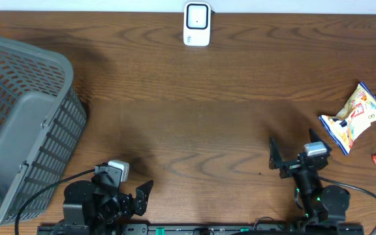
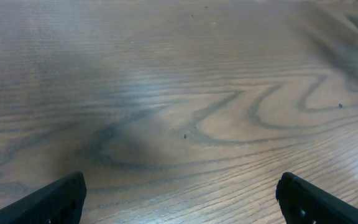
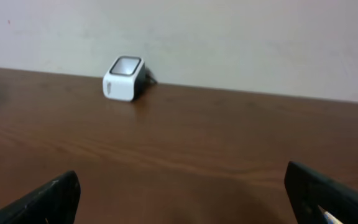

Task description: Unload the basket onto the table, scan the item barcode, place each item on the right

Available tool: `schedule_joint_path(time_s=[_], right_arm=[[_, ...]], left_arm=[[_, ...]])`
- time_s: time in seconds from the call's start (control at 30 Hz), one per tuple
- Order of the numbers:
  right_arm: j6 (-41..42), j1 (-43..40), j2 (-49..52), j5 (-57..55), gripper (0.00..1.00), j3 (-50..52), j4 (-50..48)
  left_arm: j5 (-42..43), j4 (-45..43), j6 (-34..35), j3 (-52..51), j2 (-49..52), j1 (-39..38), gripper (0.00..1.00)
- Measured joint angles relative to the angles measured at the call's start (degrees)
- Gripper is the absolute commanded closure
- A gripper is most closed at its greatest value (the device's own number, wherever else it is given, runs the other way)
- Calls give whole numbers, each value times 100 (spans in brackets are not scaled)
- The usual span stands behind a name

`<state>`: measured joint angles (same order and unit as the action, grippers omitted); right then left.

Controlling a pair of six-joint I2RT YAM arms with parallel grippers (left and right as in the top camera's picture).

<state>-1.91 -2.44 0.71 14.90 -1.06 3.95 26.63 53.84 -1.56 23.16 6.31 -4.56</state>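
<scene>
A grey basket (image 1: 25, 124) is sitting at the far left, with the left gripper (image 2: 180, 202) hovering near it, jaws spread wide and empty. The white scanner (image 1: 196, 24) is standing at the table's (image 1: 207, 130) far edge. Further right, the right gripper (image 3: 182, 196) is likewise gaping empty, and the yellow snack packet (image 1: 352, 117) is lying just beyond it.

Scanner (image 3: 123, 78) on table (image 3: 229, 137) nr wall (image 3: 229, 43).

Bare tabletop (image 1: 194, 130) lies between the basket (image 1: 64, 130) left, snack packets (image 1: 352, 117) right, scanner (image 1: 196, 24) beyond
</scene>
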Motion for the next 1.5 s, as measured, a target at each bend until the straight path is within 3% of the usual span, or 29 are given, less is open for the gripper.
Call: schedule_joint_path(time_s=[1.33,1.5], right_arm=[[22,122,-2,-17,1,39,-79],[22,122,-2,-17,1,39,-81]], left_arm=[[-22,-11,0,0,0,2,2],[-234,-649,-24,0,-157,7,2]])
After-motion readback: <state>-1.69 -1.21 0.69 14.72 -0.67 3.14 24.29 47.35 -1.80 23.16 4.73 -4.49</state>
